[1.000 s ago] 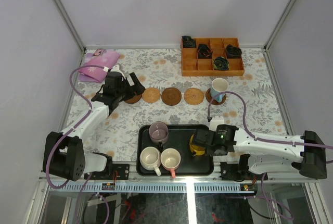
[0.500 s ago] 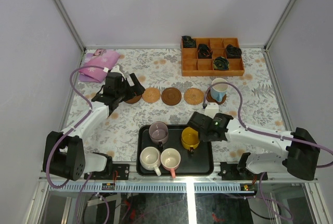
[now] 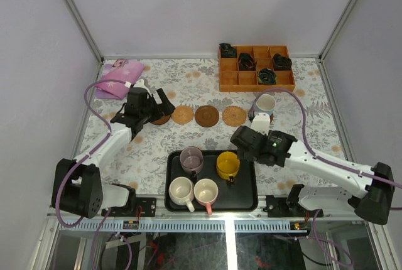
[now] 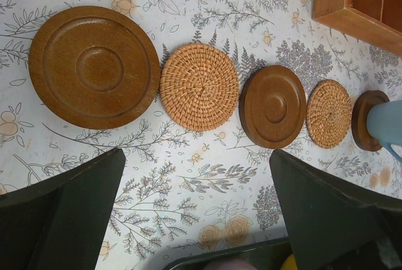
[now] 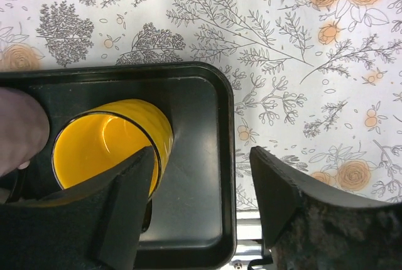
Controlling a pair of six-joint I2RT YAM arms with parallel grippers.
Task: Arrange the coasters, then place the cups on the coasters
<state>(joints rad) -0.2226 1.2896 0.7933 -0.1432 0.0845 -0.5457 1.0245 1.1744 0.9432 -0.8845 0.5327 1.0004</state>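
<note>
Tray [image 3: 245,191] with the yellow cup [image 5: 103,147] at its right end. Right gripper [image 5: 201,157] hangs just above that cup, jaws apart and empty, one finger over the rim — lowering from here could clip the rim and tip the cup. Left gripper [image 4: 196,157] hovers wide open above the row of coasters [image 4: 200,86] — well apart from the tray.

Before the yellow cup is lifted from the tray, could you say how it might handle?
The yellow cup looks rigid and glossy, so probably slippery in a grip. It stands upright on the flat black tray, so it should not roll, though a high push might tip it.
</note>
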